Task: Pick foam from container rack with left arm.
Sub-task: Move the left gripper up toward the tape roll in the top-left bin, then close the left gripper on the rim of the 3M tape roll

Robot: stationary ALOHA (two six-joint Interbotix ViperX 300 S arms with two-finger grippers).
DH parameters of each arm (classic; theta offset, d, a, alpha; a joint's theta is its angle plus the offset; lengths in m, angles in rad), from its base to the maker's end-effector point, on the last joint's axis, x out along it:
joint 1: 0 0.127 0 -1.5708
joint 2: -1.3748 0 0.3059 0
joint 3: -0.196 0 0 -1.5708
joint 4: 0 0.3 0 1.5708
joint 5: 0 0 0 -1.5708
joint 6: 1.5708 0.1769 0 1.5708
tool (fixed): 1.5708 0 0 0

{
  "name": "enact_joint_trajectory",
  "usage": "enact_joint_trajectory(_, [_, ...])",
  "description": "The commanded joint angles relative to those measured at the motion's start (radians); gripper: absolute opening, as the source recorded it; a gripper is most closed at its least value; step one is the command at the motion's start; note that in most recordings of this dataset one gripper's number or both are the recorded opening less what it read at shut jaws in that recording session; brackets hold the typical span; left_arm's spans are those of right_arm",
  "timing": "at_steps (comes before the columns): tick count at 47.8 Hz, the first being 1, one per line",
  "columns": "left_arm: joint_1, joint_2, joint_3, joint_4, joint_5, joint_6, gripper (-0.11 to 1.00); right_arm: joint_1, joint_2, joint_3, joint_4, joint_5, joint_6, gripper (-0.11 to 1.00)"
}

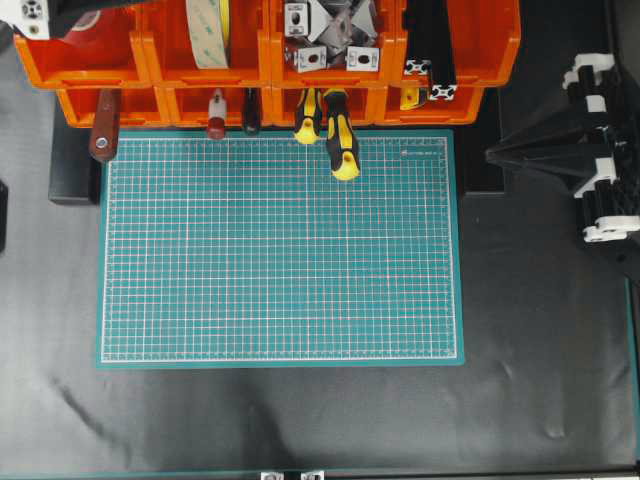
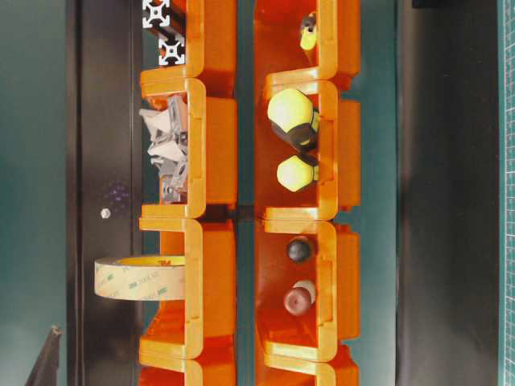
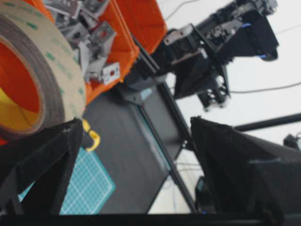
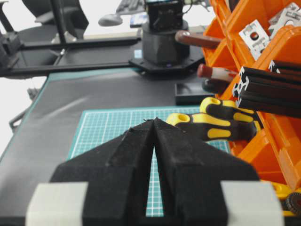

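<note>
Up in the back row of the container rack (image 1: 150,60), second bin from the left in the overhead view: the foam (image 1: 208,30), standing on edge, cream face outward, upper part poking above the bin wall. Seen from table level as a broad beige band with a thin yellow line along one edge, jutting out of its orange bin.

Close against the left wrist camera: same roll, dark rim and yellow core plain, filling the upper left corner. Left gripper (image 3: 136,122) spread wide, nothing clamped between the two black triangular fingers. Roll outside that gap, just above the left-hand finger (image 3: 42,160); possibly touching its top edge, but too blurred this near the lens to be sure. In the overhead view, only a scrap of that arm at the top left corner.

Right gripper (image 4: 154,120) clenched on nothing, tips meeting in a point with a hairline slit between; parked at the right of the table, pointing toward the green cutting mat (image 1: 280,250).

One bin right of the roll: a heap of metal brackets (image 1: 330,40). Below them, two yellow-and-black screwdriver handles (image 1: 340,145) sticking out of the front row over the mat's top edge.
</note>
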Motion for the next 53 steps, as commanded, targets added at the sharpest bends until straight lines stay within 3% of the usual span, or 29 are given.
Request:
enact_joint_trajectory(1, [0.021, 0.008, -0.011, 0.003, 0.012, -0.005, 0.89, 0.008, 0.0, -0.032, 0.002, -0.012, -0.002, 0.0])
enact_joint_trajectory(30, [0.046, 0.207, -0.094, 0.003, 0.028, -0.003, 0.89, 0.023, -0.002, -0.032, 0.0, -0.011, -0.003, 0.0])
enact_joint_trajectory(53, [0.046, 0.224, -0.098, 0.005, 0.026, -0.006, 0.86, 0.032, -0.003, -0.031, 0.002, -0.009, -0.002, 0.0])
